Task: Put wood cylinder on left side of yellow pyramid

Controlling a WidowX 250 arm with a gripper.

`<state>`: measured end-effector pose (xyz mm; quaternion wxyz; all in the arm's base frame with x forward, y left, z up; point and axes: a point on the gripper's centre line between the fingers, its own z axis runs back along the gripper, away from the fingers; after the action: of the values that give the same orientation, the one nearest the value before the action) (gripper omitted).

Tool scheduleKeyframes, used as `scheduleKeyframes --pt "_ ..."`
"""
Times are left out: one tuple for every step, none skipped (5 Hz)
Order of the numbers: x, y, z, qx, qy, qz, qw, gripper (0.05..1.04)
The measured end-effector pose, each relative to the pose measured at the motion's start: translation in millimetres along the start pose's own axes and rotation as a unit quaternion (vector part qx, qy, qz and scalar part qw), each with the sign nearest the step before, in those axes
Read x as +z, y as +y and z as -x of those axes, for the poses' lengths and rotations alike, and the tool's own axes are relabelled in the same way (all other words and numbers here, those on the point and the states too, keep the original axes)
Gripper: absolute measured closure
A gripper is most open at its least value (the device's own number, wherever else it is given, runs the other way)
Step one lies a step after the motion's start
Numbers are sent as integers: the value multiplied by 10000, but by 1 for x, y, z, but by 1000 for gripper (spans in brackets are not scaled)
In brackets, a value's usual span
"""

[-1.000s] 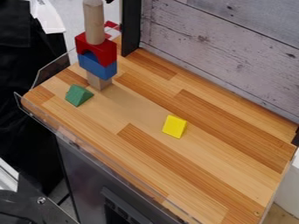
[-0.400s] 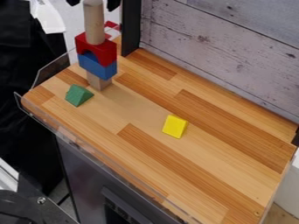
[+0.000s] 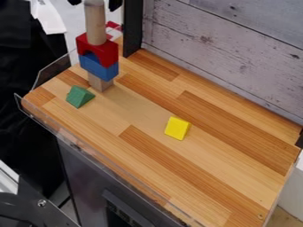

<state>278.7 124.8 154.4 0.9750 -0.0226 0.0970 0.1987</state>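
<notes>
Black cloth (image 3: 15, 66) at far left, then a clear panel (image 3: 52, 72) bordering the wooden worktop (image 3: 225, 177). Next, a green wedge (image 3: 79, 96) near a stack of 4 pieces: bare wood block (image 3: 99, 83) lowest, blue block (image 3: 99, 67), red arch (image 3: 99, 49), wood cylinder (image 3: 95, 22) upright on top. At the top edge, gripper (image 3: 95, 2) with 2 black fingertips apart, 1 to each side of the cylinder, with gaps between. Right of the stack, a black post (image 3: 133, 26); farther right, well apart, the yellow pyramid (image 3: 177, 128) on the worktop.
</notes>
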Motion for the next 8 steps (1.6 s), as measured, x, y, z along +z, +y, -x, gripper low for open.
scheduleKeyframes --pt "-6 4 -4 34 102 -113 9999 84" --pt "-10 8 -9 88 172 -131 9997 84" --pt "-14 13 -11 169 226 -104 9995 84" --pt "-19 13 -14 182 293 -52 9994 137" --pt "-21 14 -16 203 252 34 9995 423" --pt "-21 14 -17 225 228 61 9995 541" --pt "-21 13 -15 201 295 105 9993 541" --pt "-21 14 -12 200 364 112 9991 541"
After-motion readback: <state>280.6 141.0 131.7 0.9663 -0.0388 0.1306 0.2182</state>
